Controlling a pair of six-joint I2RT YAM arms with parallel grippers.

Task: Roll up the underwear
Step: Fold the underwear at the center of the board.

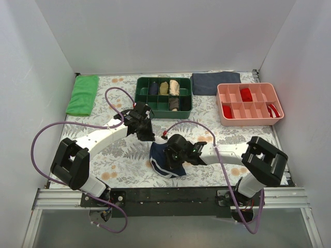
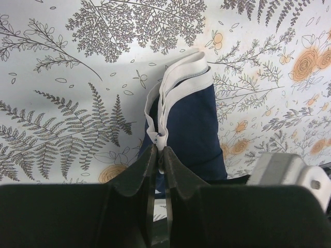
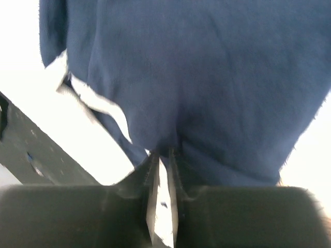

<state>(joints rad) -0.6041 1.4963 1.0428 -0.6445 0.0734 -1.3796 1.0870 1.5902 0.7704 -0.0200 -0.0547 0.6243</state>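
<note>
A table (image 1: 129, 161) covered with a fern and flower print is enclosed by white walls (image 1: 165, 36). At its far left corner a green cloth (image 1: 83, 94) is laid flat. A green divided tray (image 1: 137, 98) is set at the middle of the far edge, and rolled garments (image 1: 175, 87) in tan and dark tones are seen in its compartments. Just to its right a dark grey-blue folded cloth (image 1: 214, 82) is laid against the far edge. A pink divided tray (image 1: 253, 120) with red items (image 1: 246, 94) in it is placed near the far right corner.

The underwear (image 1: 163, 164), navy with white piping, is found near the middle of the near edge, between the two arms, bunched rather than spread flat. In the left wrist view the underwear (image 2: 191, 124) is seen rising from the print. Its white piping is gathered into a narrow fold, and that fold is pinched between the nearly closed fingers of the left gripper (image 2: 158, 152).

The right gripper (image 1: 170, 155) is held at the right side of the garment. In its own view the navy fabric (image 3: 207, 77) fills most of the picture. The right gripper (image 3: 163, 155) is seen with only a thin bright slit between its fingers. Whether any fabric is clamped there cannot be told
</note>
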